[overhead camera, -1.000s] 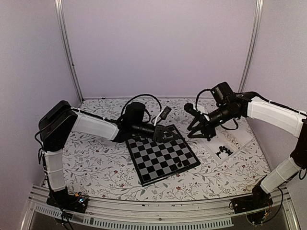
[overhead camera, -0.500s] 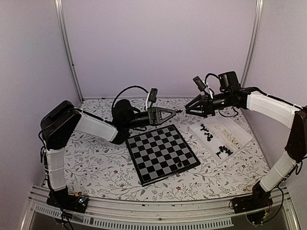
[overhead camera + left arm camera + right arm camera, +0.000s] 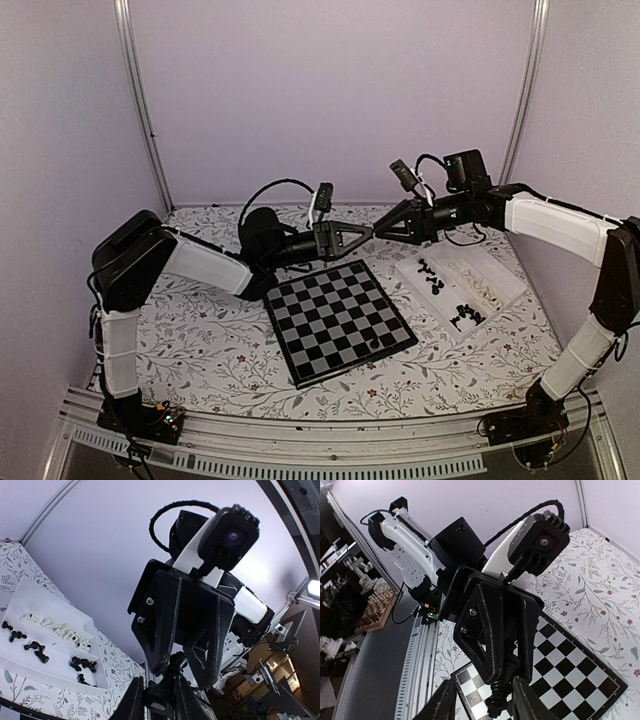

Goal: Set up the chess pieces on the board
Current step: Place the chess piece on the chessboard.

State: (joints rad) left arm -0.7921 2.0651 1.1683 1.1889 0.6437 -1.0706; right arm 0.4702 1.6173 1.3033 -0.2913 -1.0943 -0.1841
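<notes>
left gripper (image 3: 360, 234) clamps a black piece (image 3: 500, 692) mid-air; right gripper (image 3: 386, 230) straddles it, jaws apart, not closed on it. board (image 3: 335, 320) carries one lone piece (image 3: 375, 343); remaining pieces (image 3: 465, 316) sit in the tray (image 3: 505, 283). nearly everything left, i reckon. floral worktop (image 3: 200, 330), plain lilac walls (image 3: 330, 100).

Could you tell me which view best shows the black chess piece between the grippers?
The right wrist view: the black chess piece stands out against the board, clamped in the left gripper. The left wrist view catches it cropped at the bottom edge; the top view barely resolves it.
</notes>
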